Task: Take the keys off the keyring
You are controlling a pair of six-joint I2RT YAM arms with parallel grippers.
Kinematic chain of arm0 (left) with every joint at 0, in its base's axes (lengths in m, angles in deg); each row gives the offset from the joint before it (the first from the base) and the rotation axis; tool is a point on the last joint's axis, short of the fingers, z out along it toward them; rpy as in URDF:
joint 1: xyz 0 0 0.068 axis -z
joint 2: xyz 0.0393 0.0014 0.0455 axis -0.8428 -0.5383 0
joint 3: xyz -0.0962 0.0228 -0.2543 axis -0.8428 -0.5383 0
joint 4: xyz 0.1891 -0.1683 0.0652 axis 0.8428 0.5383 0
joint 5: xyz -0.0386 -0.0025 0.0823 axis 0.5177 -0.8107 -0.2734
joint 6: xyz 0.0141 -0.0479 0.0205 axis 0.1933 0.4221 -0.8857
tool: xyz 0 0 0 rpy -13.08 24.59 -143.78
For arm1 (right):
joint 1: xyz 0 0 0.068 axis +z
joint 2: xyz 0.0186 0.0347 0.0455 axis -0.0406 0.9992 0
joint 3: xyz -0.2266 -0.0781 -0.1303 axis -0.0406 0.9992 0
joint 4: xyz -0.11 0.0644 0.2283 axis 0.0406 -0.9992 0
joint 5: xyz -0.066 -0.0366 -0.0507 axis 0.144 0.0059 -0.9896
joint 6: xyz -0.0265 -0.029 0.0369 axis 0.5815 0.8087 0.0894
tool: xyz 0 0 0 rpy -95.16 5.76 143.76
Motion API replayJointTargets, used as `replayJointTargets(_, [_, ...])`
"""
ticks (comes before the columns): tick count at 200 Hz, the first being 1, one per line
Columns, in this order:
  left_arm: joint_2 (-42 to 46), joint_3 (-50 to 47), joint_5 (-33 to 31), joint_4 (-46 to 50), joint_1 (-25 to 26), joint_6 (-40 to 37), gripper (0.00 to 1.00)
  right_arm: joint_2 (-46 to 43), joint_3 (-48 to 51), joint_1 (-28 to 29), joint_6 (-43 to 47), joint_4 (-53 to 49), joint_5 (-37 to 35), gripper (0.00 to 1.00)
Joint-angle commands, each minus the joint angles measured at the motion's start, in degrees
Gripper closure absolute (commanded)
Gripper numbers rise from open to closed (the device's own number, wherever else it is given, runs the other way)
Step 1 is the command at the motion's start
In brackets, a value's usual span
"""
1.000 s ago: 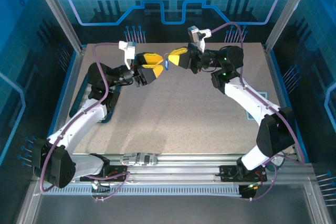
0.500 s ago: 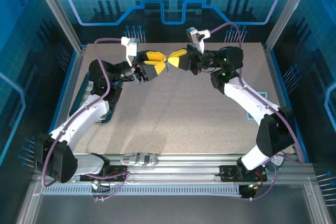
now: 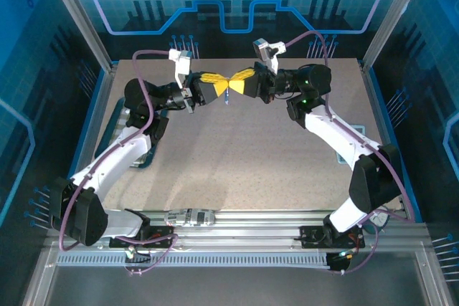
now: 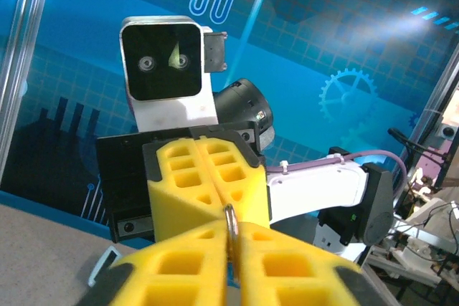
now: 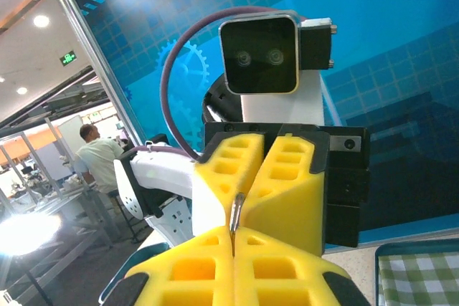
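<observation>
Both yellow-fingered grippers meet tip to tip high above the back of the table. My left gripper is nearly shut on the keyring, a thin grey metal loop seen edge-on between its pads. My right gripper is shut, with the same thin metal keyring sticking out of its tips into the other jaws. A tiny blue-headed key hangs just below the meeting point.
The speckled tan table lies well below both grippers. A small metal object rests on the near rail. A green checked cloth shows at the lower right of the right wrist view. Frame posts and blue walls surround the table.
My left gripper has barely moved but has nearly closed on the ring. The right gripper has barely shifted and stayed shut.
</observation>
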Motion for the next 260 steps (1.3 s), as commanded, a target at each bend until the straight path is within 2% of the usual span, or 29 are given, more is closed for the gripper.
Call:
replayJointTargets(1, [1.6, 1.5, 2.5, -0.6, 0.9, -1.5, 0.91, 0.2, -1.3, -0.3, 0.6, -0.6, -0.2, 0.97])
replayJointTargets(11, [1.8, 1.5, 2.6, -0.3, 0.9, -1.6, 0.88, 0.3, -1.3, -0.4, 0.9, -0.9, -0.3, 0.97])
replayJointTargets(26, [2.0, 1.4, 2.6, 0.3, 0.9, -1.7, 0.73, 0.3, -1.3, -0.6, 1.2, -1.4, -0.5, 0.97])
replayJointTargets(38, [2.2, 1.2, 2.7, 0.6, 0.9, -1.9, 0.7, 0.2, -1.3, -0.7, 1.3, -1.5, -0.5, 0.97])
replayJointTargets(100, [3.4, -0.2, 3.4, 0.8, 0.9, -1.7, 0.73, 0.2, -1.4, -1.1, 1.2, -1.5, -0.9, 0.98])
replayJointTargets(150, [3.9, -1.3, 3.6, -0.2, 0.8, -1.3, 0.58, 0.7, -1.8, -1.2, 0.1, -0.5, -1.5, 0.99])
replayJointTargets(179, [4.1, -1.5, 3.9, -0.4, 0.8, -1.1, 0.68, 2.0, -2.1, -1.7, -4.2, 4.4, -1.9, 0.99])
replayJointTargets(216, [3.3, -0.8, 4.1, -1.2, 0.8, -0.3, 0.71, 2.3, -2.2, -1.2, -4.5, 4.9, -1.5, 0.99])
replayJointTargets(245, [2.7, -0.5, 3.8, -1.3, 0.8, -0.1, 0.62, 1.8, -1.7, -1.2, -4.0, 4.7, -1.8, 1.0])
replayJointTargets(260, [2.6, -0.5, 3.4, -0.7, 0.8, -0.7, 0.61, 1.8, -1.7, -1.1, -4.1, 5.0, -1.6, 0.99])
